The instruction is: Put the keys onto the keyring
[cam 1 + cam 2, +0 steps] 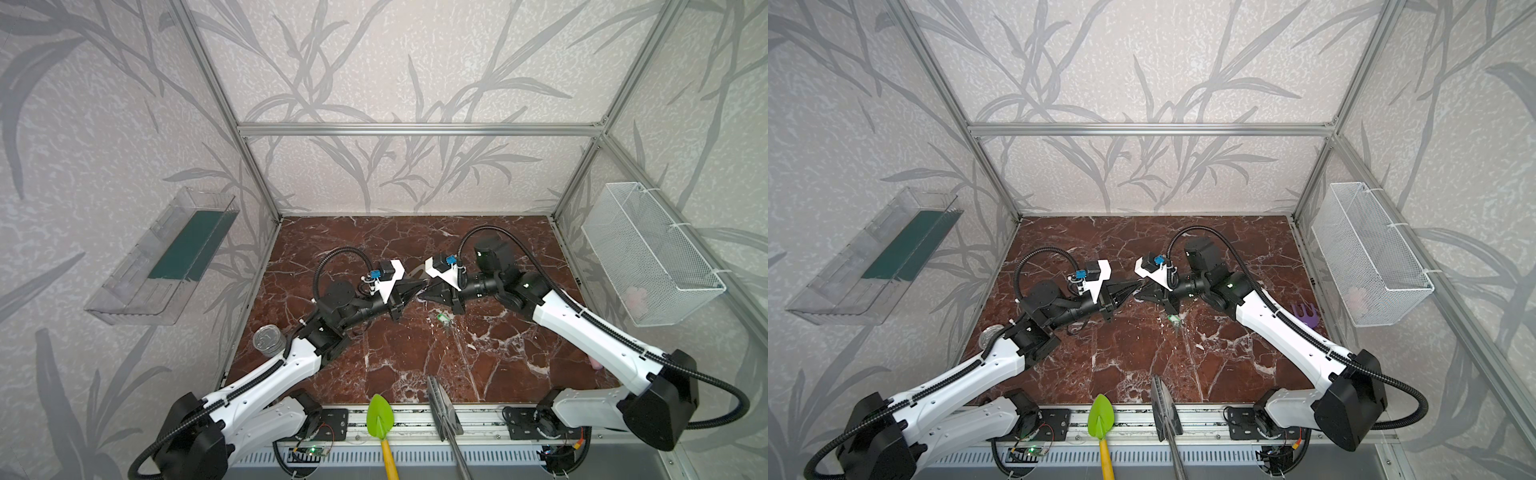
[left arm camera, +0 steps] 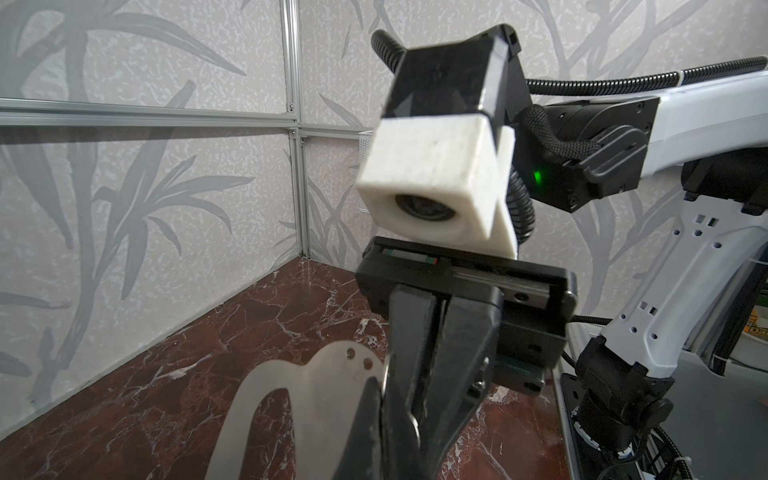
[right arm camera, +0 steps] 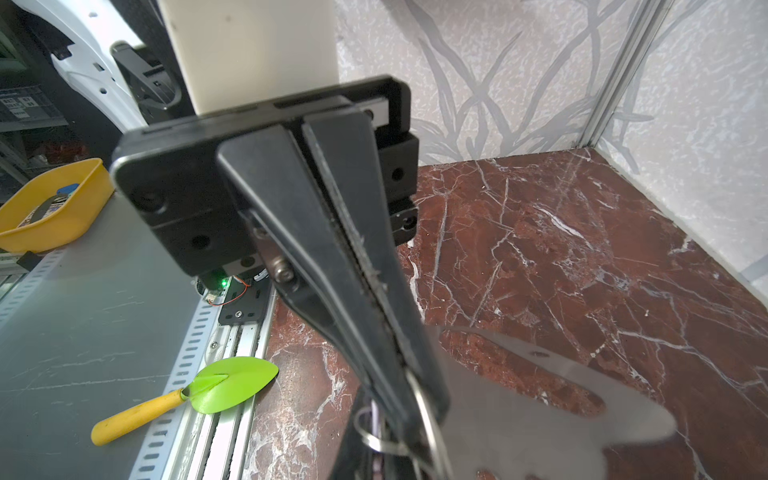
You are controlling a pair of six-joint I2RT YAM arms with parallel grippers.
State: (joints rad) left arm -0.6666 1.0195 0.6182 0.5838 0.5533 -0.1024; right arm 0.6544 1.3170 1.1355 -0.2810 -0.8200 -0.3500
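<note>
Both grippers meet tip to tip above the middle of the marble table. My left gripper (image 1: 424,285) (image 1: 1139,284) (image 2: 384,386) is shut on the keyring (image 2: 332,395) (image 3: 540,415), a flat grey-beige tag held on edge in the air, with its thin metal ring (image 3: 367,436) at the fingertips. My right gripper (image 1: 419,294) (image 1: 1136,296) (image 3: 372,415) is shut, and a sliver of the lilac key (image 3: 376,415) shows between its fingers against the ring. The green key (image 1: 443,318) (image 1: 1174,319) lies on the table just in front of the right gripper.
A silver can (image 1: 268,340) stands at the table's left edge by the left arm. A green trowel (image 1: 379,415) and a grey tool (image 1: 442,409) lie on the front rail. A purple clawed object (image 1: 1306,316) sits at the right edge. A mesh basket (image 1: 648,253) hangs on the right wall.
</note>
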